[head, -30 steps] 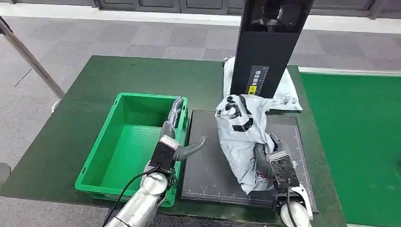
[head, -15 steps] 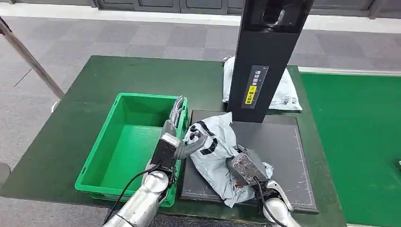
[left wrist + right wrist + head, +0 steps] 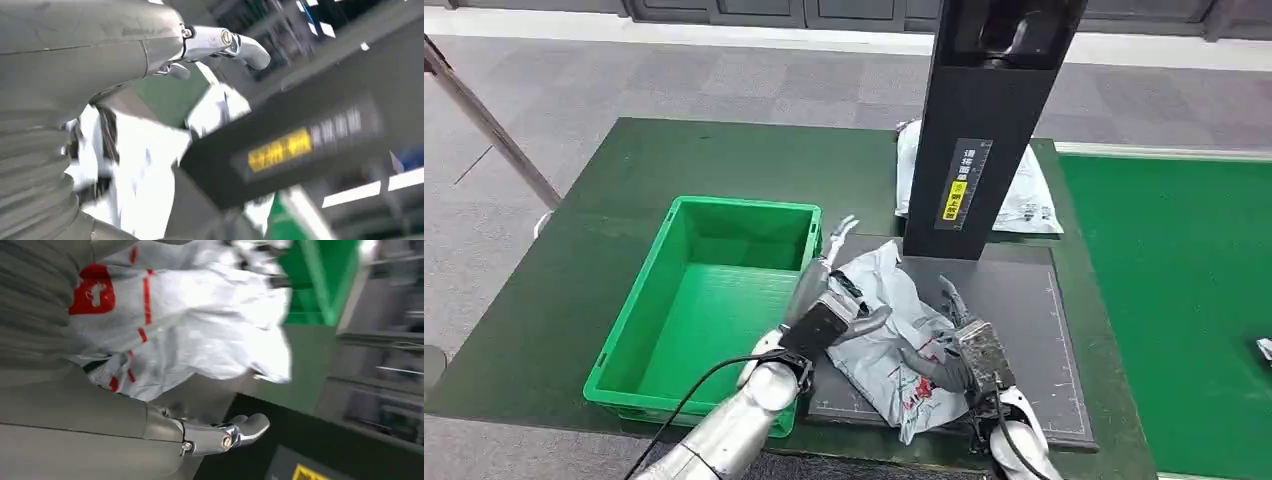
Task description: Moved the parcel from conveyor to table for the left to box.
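Even, bright overhead light keeps the head view sharp with soft shadows, while both wrist views smear, probably from motion.

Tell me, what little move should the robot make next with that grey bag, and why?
Probably the left hand should close on the parcel. The bag lies flat on the black mat, the right hand looks open beside it, and the green box waits empty alongside.

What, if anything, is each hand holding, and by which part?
Nothing is held: the right hand is open beside the parcel, and the left hand is open over its near-bin edge.
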Available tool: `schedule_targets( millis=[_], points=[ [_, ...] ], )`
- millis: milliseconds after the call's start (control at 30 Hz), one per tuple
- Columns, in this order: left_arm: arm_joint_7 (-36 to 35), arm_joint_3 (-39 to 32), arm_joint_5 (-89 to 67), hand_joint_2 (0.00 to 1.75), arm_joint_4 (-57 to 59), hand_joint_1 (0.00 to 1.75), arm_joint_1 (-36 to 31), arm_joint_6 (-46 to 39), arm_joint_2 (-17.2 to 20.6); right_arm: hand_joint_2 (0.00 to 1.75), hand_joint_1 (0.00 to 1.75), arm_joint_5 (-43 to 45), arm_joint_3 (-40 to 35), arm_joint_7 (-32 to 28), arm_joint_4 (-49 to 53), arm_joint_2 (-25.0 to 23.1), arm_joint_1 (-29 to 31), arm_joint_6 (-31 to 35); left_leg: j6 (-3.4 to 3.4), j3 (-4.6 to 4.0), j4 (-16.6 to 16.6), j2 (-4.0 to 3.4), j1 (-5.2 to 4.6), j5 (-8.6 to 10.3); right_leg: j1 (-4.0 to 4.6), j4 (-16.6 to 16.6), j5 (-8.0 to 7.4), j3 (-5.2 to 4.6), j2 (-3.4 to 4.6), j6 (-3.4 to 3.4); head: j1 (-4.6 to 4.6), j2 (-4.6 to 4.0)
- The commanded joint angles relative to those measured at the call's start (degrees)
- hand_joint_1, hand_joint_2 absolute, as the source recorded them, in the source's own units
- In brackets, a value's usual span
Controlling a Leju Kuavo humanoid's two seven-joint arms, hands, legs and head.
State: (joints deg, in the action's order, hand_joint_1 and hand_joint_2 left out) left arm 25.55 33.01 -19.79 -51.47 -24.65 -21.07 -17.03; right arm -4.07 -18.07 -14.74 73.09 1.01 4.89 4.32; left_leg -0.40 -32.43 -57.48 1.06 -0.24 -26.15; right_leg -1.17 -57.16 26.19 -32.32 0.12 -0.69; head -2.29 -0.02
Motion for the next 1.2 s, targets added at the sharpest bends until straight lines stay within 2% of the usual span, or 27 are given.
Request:
schedule_targets(
  millis=[33,100,200,233,267,300,367,400,433,533,633,667,733,767,833,867,900,933,967,1067,1100,1133,1167,1200],
  points=[
    [-2.01,9.17,-8.03,1.75,19.62,0.00,-4.00,0.31,-0.13,1.75,0.00,11.88,8.60,-3.37,-0.30,-0.60,2.64,-2.24,0.00,-0.04,0.09,-0.02,0.02,0.15,0.03,0.14,-0.16,-0.02,-0.06,0.03,-0.02,0.00],
    [-2.01,9.17,-8.03,1.75,19.62,0.00,-4.00,0.31,-0.13,1.75,0.00,11.88,8.60,-3.37,-0.30,-0.60,2.64,-2.24,0.10,-0.02,0.09,-0.11,-0.04,0.19,-0.02,0.12,-0.18,0.05,0.03,-0.04,0.00,0.00],
    [-1.95,9.05,-8.02,1.75,19.68,0.00,-4.15,0.45,-0.09,1.75,0.00,11.90,8.48,-3.39,-0.40,-0.73,2.47,-2.26,0.11,-0.50,0.07,-0.19,-0.07,0.24,-0.04,0.11,-0.27,0.02,0.10,-0.08,0.00,0.00],
    [-2.03,9.27,-8.29,1.75,19.89,0.00,-4.24,0.97,-0.07,1.75,0.00,12.40,8.94,-3.67,-0.35,-0.98,2.39,-2.01,0.06,-0.81,0.24,-0.35,0.03,0.47,0.06,0.35,-0.58,-0.30,0.19,-0.01,0.00,0.00],
    [-2.97,9.64,-9.13,1.75,20.89,0.00,-4.25,2.56,-0.32,1.75,0.00,13.63,10.38,-4.50,-0.14,-1.30,2.28,-1.05,0.18,-0.50,0.15,-0.23,-0.05,0.12,-0.02,0.20,-0.33,0.00,0.14,-0.08,-0.02,0.00],
    [-4.23,10.67,-10.90,1.75,22.13,0.00,-4.26,2.97,-0.48,1.75,0.00,14.10,11.44,-4.72,-0.02,-1.18,2.12,-0.40,0.10,-0.68,0.24,-0.34,0.03,0.26,0.05,0.34,-0.50,-0.16,0.20,-0.03,0.00,0.00],
    [-6.05,11.51,-12.72,1.75,25.01,0.00,-4.15,4.28,-1.06,1.75,0.00,15.84,14.14,-4.89,0.37,-1.28,1.33,0.03,0.11,-0.21,0.06,-0.11,-0.07,0.01,-0.05,0.09,-0.14,0.31,0.02,-0.07,0.00,0.00],
    [-7.96,13.44,-15.66,1.75,26.51,0.00,-4.35,3.79,-1.18,1.75,0.00,17.69,16.34,-4.89,0.65,-1.87,0.71,0.09,0.09,-0.31,0.18,-0.14,-0.03,0.13,-0.01,0.23,-0.26,0.20,0.01,-0.04,-0.02,0.00],
    [-8.60,13.48,-16.13,1.75,27.63,0.00,-4.15,4.60,-1.43,1.75,0.00,18.10,17.48,-4.92,0.82,-1.84,0.13,-0.02,0.10,0.17,0.14,-0.13,-0.05,0.02,-0.02,0.20,-0.13,0.45,0.03,-0.07,0.00,0.00],
    [-13.28,15.68,-20.25,1.75,31.29,0.00,-4.21,6.56,-1.91,1.75,0.00,18.98,20.93,-4.96,0.62,-2.38,-0.60,-0.49,0.06,0.70,0.19,-0.19,-0.05,-0.01,-0.02,0.20,-0.09,0.63,0.11,-0.03,0.00,-0.02],
    [-17.11,16.80,-23.72,1.75,33.33,0.00,-3.84,9.59,-1.98,1.75,0.00,19.43,23.65,-4.83,0.23,-3.08,-0.71,-1.71,-0.05,0.59,0.38,-0.48,0.04,0.05,0.07,0.43,-0.27,0.47,0.42,0.06,0.00,0.00],
    [-17.62,17.31,-24.49,1.75,33.71,1.75,-3.89,10.93,-1.93,1.75,0.00,19.53,23.96,-4.88,0.24,-3.14,-0.57,-2.05,-0.10,0.34,0.29,-0.62,0.00,-0.07,0.05,0.26,-0.23,0.39,0.60,0.08,-0.02,0.00],
    [-19.36,18.86,-26.79,1.75,34.43,1.75,-3.88,14.78,-1.60,1.75,0.00,19.36,23.98,-4.69,-0.09,-2.91,0.06,-2.95,-0.23,0.18,0.14,-0.73,0.01,-0.42,0.15,0.12,-0.02,0.38,0.70,0.18,-0.11,0.00],
    [-19.37,18.85,-26.86,1.75,34.36,1.75,-3.79,14.76,-1.53,1.75,0.00,19.36,24.00,-4.69,-0.13,-2.94,0.16,-2.96,-0.27,0.02,0.20,-0.76,0.08,-0.33,0.24,0.23,-0.12,0.23,0.70,0.22,0.02,0.00],
    [-19.36,18.81,-26.92,1.75,34.30,1.75,-3.75,14.77,-1.47,1.75,0.00,19.36,23.99,-4.69,-0.20,-3.00,0.27,-2.97,-0.20,0.19,0.30,-0.53,0.08,-0.26,0.30,0.29,0.01,0.54,0.40,0.20,0.00,0.00],
    [-19.37,18.56,-26.90,1.75,34.19,1.75,-3.78,14.95,-1.47,1.75,0.00,19.36,23.98,-4.66,-0.25,-3.06,0.31,-3.03,-0.18,0.53,0.28,-0.51,0.12,-0.28,0.27,0.23,0.11,0.67,0.39,0.21,-0.02,-0.02],
    [-19.41,18.31,-26.80,1.75,34.13,1.75,-3.79,15.09,-1.47,1.75,0.00,19.37,23.95,-4.63,-0.21,-3.07,0.24,-3.14,-0.18,0.33,0.22,-0.53,0.20,-0.32,0.34,0.24,0.10,0.78,0.39,0.21,0.00,0.00],
    [-19.65,17.59,-27.43,1.75,33.55,1.75,-3.63,13.99,-1.29,1.75,0.00,19.29,24.07,-4.63,0.34,-3.30,-0.12,-3.27,-0.18,0.02,0.32,-0.59,0.21,-0.15,0.35,0.35,-0.09,0.48,0.40,0.21,-0.02,0.00],
    [-19.65,17.59,-27.43,1.75,33.55,1.75,-3.63,13.99,-1.29,1.75,0.00,19.29,24.07,-4.63,0.34,-3.30,-0.12,-3.27,-0.12,0.29,0.11,-0.47,0.22,-0.45,0.29,0.12,0.24,0.75,0.32,0.16,0.00,0.00],
    [-16.18,13.33,-25.98,1.75,31.63,1.75,-3.58,6.18,-0.80,1.75,0.00,19.12,23.94,-4.46,2.11,-3.76,-1.58,-3.59,-0.10,0.28,0.19,-0.53,0.23,-0.45,0.27,0.20,0.19,0.71,0.37,0.21,0.00,0.00],
    [-14.87,11.41,-24.87,1.75,30.47,1.75,-3.80,2.86,-0.61,1.75,0.00,19.11,23.81,-4.33,2.13,-3.83,-1.81,-3.76,-0.07,0.69,-0.02,-0.43,0.20,-0.75,0.24,-0.01,0.47,1.14,0.31,0.19,0.00,0.00],
    [-14.25,10.11,-24.59,1.75,29.90,1.75,-3.95,0.85,-0.57,1.75,0.00,19.11,23.81,-4.33,2.46,-3.93,-2.13,-3.76,-0.11,0.72,0.09,-0.53,0.23,-0.73,0.27,0.12,0.40,1.14,0.40,0.22,-0.02,0.00],
    [-10.76,7.14,-22.81,1.75,27.55,1.75,-3.52,-5.46,-0.43,1.75,0.00,19.32,23.95,-4.37,3.03,-4.12,-2.69,-3.64,-0.12,0.87,-0.03,-0.52,0.21,-0.83,0.23,0.00,0.51,1.27,0.42,0.18,0.00,0.00],
    [-10.75,6.93,-22.75,1.75,27.58,1.75,-4.40,-4.78,-0.43,1.75,0.00,19.33,23.94,-4.37,3.17,-4.14,-3.10,-3.64,-0.15,0.57,0.03,-0.54,0.23,-0.74,0.25,0.04,0.41,0.95,0.42,0.22,0.00,0.00]
  ],
)
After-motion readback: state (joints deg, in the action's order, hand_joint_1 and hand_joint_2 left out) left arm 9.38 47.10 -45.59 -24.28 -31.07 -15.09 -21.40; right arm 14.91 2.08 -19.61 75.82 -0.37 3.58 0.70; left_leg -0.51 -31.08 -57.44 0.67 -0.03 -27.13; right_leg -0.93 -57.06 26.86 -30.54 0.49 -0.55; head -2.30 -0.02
